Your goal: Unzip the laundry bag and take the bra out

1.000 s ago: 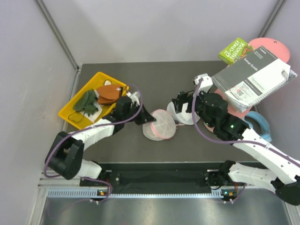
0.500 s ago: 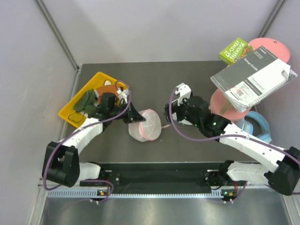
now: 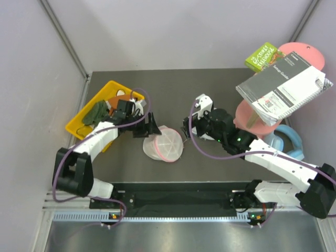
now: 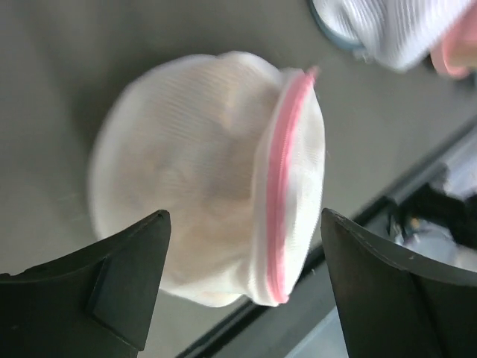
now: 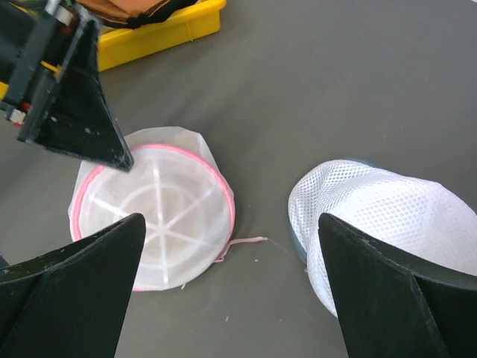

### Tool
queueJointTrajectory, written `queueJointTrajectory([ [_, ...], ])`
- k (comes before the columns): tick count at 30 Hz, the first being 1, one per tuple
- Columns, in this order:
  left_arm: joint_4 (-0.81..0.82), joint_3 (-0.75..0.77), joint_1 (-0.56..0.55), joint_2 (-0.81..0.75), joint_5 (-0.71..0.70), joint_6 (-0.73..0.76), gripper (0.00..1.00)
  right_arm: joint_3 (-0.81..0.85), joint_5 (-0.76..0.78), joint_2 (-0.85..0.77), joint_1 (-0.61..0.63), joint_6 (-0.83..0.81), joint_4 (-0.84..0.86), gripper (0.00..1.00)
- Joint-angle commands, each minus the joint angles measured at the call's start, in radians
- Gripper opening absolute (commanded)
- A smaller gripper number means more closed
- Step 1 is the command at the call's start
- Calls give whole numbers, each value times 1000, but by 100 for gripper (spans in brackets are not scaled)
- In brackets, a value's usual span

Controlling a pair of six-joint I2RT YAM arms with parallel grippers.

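The laundry bag point(image 3: 164, 144) lies on the dark table, a round white mesh dome with a pink rim; its pink zip line point(image 4: 282, 164) runs down its side in the left wrist view. My left gripper point(image 3: 148, 128) point(image 4: 242, 291) stands open at the bag's upper left edge, holding nothing. My right gripper point(image 3: 188, 125) point(image 5: 231, 298) is open above the bare table, between the bag point(image 5: 153, 216) and a plain white mesh dome point(image 5: 373, 216). A thin pink strap point(image 5: 242, 242) trails from the bag's rim. The bra is hidden.
A yellow tray point(image 3: 84, 107) at the back left holds dark green cloth point(image 3: 97, 113) and reddish-brown pieces point(image 3: 118, 102). A spiral-bound manual point(image 3: 283, 86), a green book point(image 3: 263, 56), pink items and a blue ring point(image 3: 294, 139) crowd the right side.
My left gripper has dragged the bag leftward and then opened, letting go of it. My right arm has swung left toward the bag, staying open.
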Motion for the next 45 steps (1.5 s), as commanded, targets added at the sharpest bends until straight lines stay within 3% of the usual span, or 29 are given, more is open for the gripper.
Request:
queueJointTrajectory([
  [1,10,-25,-15,-218,-271,-102,87,1,10,-31,1,9,41,100],
  [5,21,-141,-70,-388,-472,-226,87,2,22,-15,3,29,41,100],
  [12,91,-354,-260,-631,-606,-498,73,13,69,-2,1,70,47,100],
  [17,231,-450,-421,-640,-667,-681,71,11,85,-8,3,89,42,100],
  [25,331,-473,-465,-528,-690,-716,69,-9,93,-57,3,93,12,100],
  [29,355,-467,-465,-479,-704,-699,50,-16,105,-80,1,92,4,100],
  [30,354,-462,-465,-472,-712,-676,38,-16,109,-81,1,92,1,100],
  [32,319,-436,-463,-464,-741,-656,25,-15,111,-84,1,90,-10,100],
  [33,296,-424,-463,-465,-788,-635,10,-13,114,-86,1,89,-14,100],
  [35,239,-387,-446,-487,-821,-593,0,-12,119,-86,1,82,-24,100],
  [38,190,-335,-367,-502,-764,-469,0,-15,106,-80,1,69,-31,100],
  [43,151,-270,-112,-444,-351,-238,0,-15,62,-51,3,70,-31,100],
  [45,119,-238,-32,-360,-248,-144,0,-15,45,-43,4,76,-27,100],
])
